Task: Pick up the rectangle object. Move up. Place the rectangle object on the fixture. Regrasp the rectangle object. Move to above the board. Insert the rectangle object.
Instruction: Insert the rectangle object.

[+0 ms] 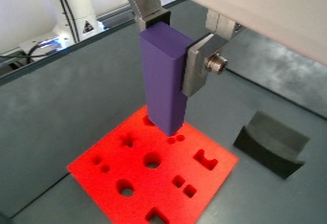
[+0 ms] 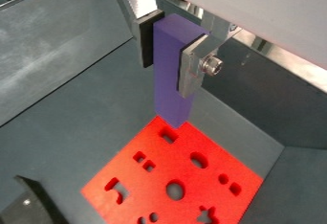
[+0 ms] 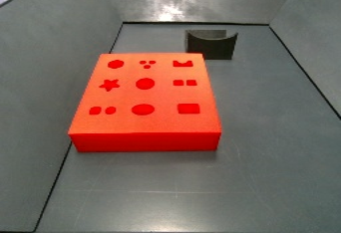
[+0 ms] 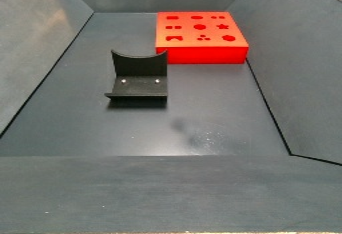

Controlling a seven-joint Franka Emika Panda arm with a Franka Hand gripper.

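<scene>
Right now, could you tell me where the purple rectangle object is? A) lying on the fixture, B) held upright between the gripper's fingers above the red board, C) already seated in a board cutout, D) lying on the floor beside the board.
B: in both wrist views the gripper clamps the rectangle object upright, its lower end hanging above the board; the fixture is bare.

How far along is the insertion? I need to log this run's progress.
Pickup and apparently the regrasp are done: the gripper is shut on the rectangle object, held upright, and the fixture stands bare. In hand: it hangs above the board, in both wrist views. Left: lining up with a slot and inserting; the block is not in any cutout yet.
</scene>
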